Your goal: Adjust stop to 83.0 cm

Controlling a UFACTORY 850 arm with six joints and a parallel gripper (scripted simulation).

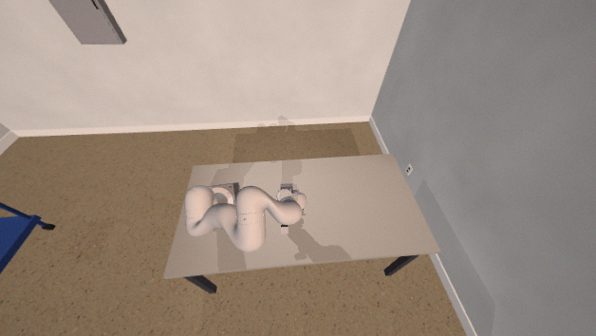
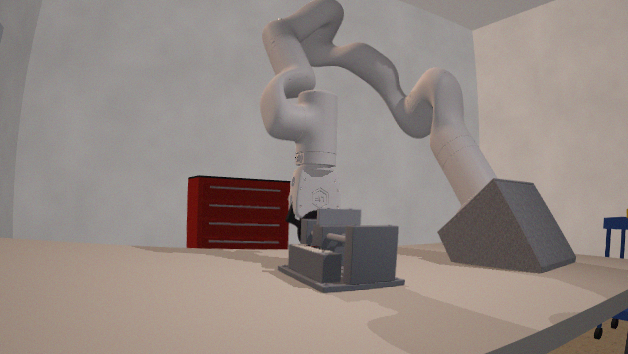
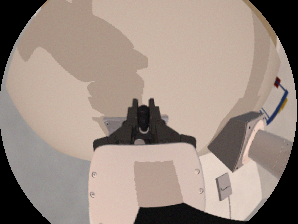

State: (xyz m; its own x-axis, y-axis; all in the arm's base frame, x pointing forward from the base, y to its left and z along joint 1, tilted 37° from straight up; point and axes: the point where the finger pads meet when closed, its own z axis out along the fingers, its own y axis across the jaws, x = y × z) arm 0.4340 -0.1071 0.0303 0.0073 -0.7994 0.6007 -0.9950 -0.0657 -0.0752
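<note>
A small grey stop fixture (image 2: 370, 260) (image 1: 287, 186) stands on its baseplate in the middle of the table (image 2: 150, 300) (image 1: 370, 214). It has blocks at either end and a rod (image 2: 336, 237) between them. My gripper (image 2: 299, 220) (image 3: 143, 105) points straight down at the far left end of the fixture, and its dark fingers are shut on the handwheel there. The handwheel itself is mostly hidden by the fingers and the fixture's blocks. In the overhead view the arm's wrist (image 1: 295, 205) covers the gripper. No scale reading can be made out.
The arm's grey wedge base (image 2: 505, 230) (image 1: 228, 190) stands on the table behind the fixture. A red drawer cabinet (image 2: 235, 212) stands beyond the table. A blue cart (image 1: 14, 233) is on the floor to the side.
</note>
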